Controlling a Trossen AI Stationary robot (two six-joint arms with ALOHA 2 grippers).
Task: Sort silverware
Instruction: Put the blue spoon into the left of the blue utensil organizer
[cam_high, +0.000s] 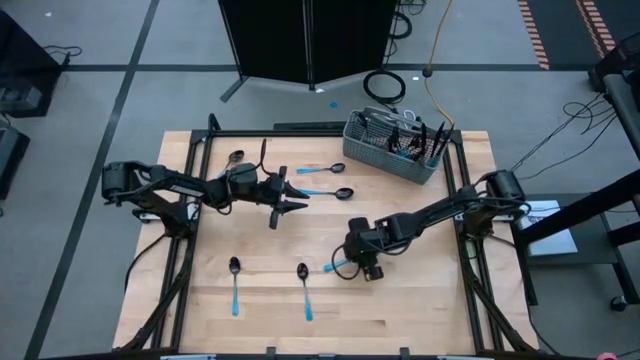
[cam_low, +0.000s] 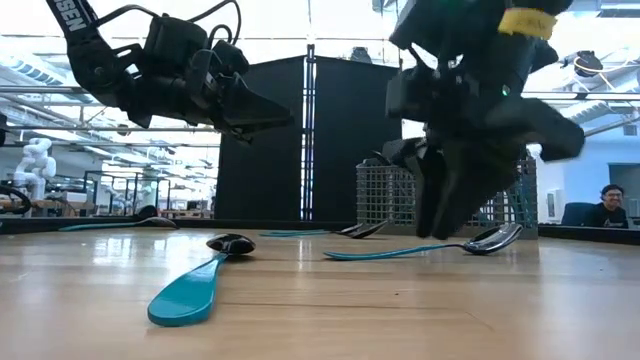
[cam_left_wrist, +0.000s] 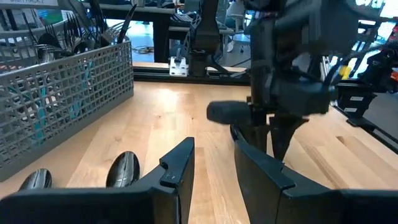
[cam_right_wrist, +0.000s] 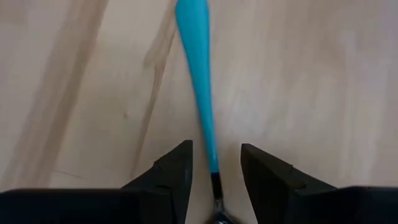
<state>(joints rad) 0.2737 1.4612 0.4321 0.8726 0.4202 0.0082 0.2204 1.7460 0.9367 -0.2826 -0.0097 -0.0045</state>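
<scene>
The silverware lies scattered on the wooden table: spoons with dark bowls and light-blue handles. One spoon (cam_right_wrist: 196, 62) lies flat under my right gripper (cam_right_wrist: 216, 168), which points steeply down and is open. Its fingers stand on either side of the spoon's thin neck, where the blue handle ends, with a gap on both sides. In the high view only this spoon's handle (cam_high: 332, 267) shows beside the gripper (cam_high: 362, 268); the bowl is hidden. My left gripper (cam_high: 298, 197) hovers open and nearly level above mid-table, with nothing between its fingers (cam_left_wrist: 180, 168).
A grey wire-mesh basket (cam_high: 395, 150) holding more cutlery stands at the far right. Two spoons (cam_high: 322, 169) (cam_high: 330, 193) lie just beyond my left gripper, two more (cam_high: 235, 283) (cam_high: 304, 290) near the front edge, one (cam_high: 236, 157) at the far left. A person sits beyond the table (cam_low: 608, 205).
</scene>
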